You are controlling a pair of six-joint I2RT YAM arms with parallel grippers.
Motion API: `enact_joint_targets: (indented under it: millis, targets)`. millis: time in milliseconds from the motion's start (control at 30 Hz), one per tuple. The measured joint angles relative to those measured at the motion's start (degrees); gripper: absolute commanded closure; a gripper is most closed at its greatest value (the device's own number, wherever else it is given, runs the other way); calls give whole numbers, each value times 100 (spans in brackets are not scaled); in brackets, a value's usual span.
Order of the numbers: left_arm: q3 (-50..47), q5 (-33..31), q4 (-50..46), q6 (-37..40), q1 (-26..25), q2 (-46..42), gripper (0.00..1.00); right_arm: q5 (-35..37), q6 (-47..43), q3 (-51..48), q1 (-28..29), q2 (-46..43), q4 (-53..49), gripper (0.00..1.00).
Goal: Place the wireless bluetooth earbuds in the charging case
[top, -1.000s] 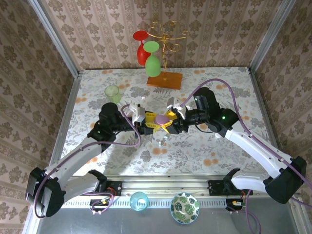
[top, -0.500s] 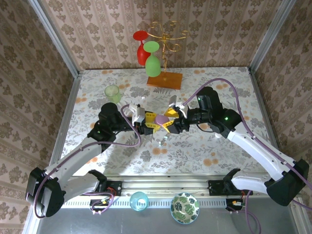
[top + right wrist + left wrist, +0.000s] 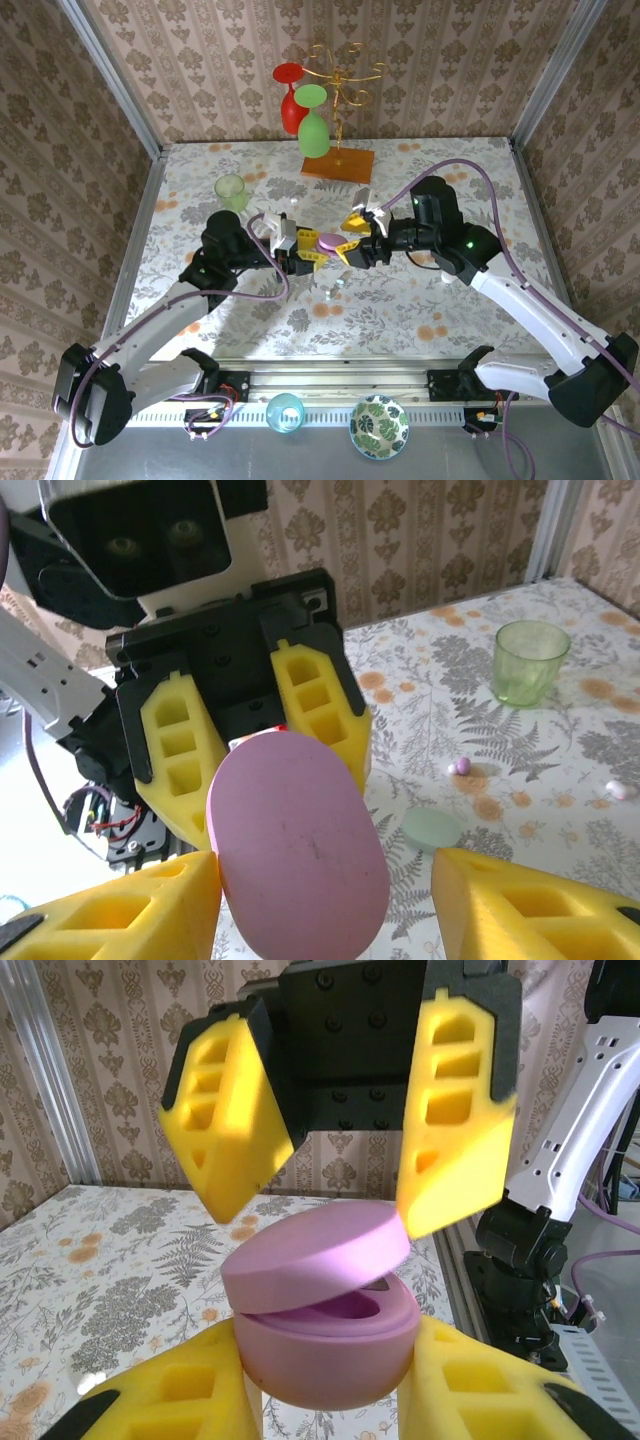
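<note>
Right wrist view — one pink case (image 3: 300,850), two buds (image 3: 462,767), one green cup (image 3: 527,662).

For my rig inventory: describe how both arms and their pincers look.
The left arm and right arm have white links and black joints, each trailing a purple cable. The left pincer and right pincer are black with blocky yellow slotted fingers. A green light marks the right arm.
</note>
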Motion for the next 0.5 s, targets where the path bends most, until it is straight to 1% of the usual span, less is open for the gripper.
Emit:
enact_joint_targets:
  millis: [133, 233, 400, 500]
  targets:
    - [-22, 35, -4, 0, 7, 0, 82, 157, 125, 0, -105, -61, 269, 41]
    - [-22, 136, 66, -2, -11, -13, 82, 323, 184, 0, -151, -59, 369, 38]
    - [-24, 201, 138, -2, -13, -52, 82, 415, 247, 0, -166, -59, 444, 32]
    - [-26, 203, 177, -2, -13, -55, 82, 431, 295, -4, -166, -70, 468, 25]
